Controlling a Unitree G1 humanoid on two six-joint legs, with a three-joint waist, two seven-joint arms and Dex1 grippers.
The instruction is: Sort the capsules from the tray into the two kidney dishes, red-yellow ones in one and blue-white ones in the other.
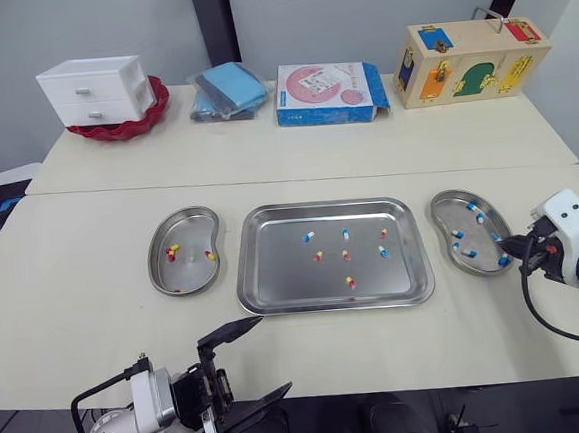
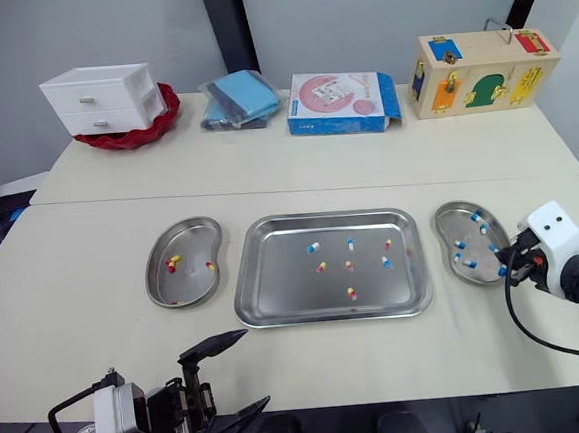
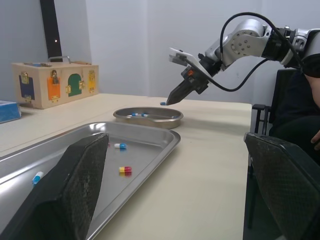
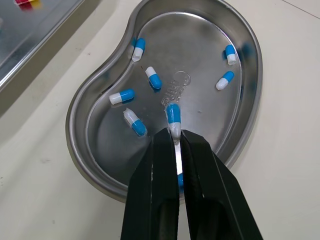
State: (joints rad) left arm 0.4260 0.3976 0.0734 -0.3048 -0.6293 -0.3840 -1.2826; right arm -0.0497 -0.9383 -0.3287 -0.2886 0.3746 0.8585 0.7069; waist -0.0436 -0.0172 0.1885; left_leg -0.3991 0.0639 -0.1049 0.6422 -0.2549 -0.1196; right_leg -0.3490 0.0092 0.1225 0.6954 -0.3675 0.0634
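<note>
Table (image 1: 105, 291): tray (image 1: 274, 273) at centre with loose capsules (image 1: 346, 234); right dish (image 4: 90, 95) holding blue-white ones; right gripper (image 4: 173, 137) above it, clamped on a blue-white capsule (image 4: 173, 116); left gripper (image 1: 272, 353) spread apart, at front edge.

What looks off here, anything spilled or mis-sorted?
Nothing stands out. Left dish holds only red-yellow capsules, right dish only blue-white capsules, and the rest lie inside the tray. The right gripper pinches a capsule, blue-white, over the right dish.
</note>
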